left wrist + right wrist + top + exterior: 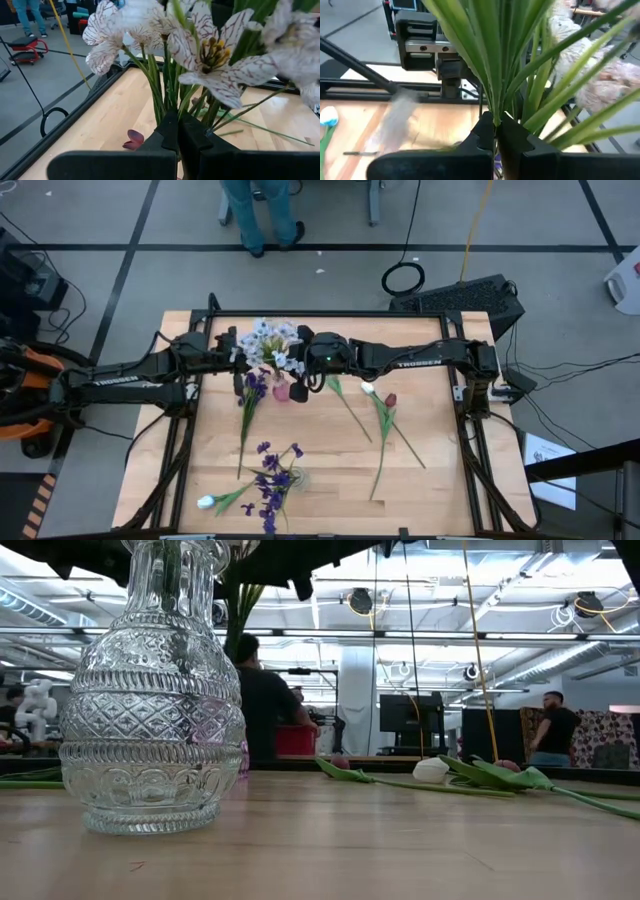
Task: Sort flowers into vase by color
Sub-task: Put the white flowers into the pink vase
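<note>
While both grippers met over the table's far middle, each was clamped shut on flower stems. The left gripper (177, 131) had its fingers pressed together around a bundle of green stems (170, 90) topped by pale lavender-white blooms (207, 52). The right gripper (495, 131) was likewise closed tight on stems and long leaves (490, 55) fanning out beyond its fingers.

From above, the pale cluster (270, 340) stood between the two grippers, over a pink glass vase (282, 388). At table height another vase, near the front edge, showed as clear cut glass, upright, with the held green stems behind it.

Just beside the pink vase, toward the left arm, lay a dark purple flower (253, 385), its stem running toward the near edge. More purple flowers (272, 480) were heaped near the front edge, with a white bud (206, 502) just beside them. On the right half lay a white tulip (368, 389) and a dark red tulip (390, 399), close together, their stems crossing and pointing toward the front. One more green stem (348, 408) lay between them and the pink vase.

Beyond the table a person (262, 210) stood on the floor.
</note>
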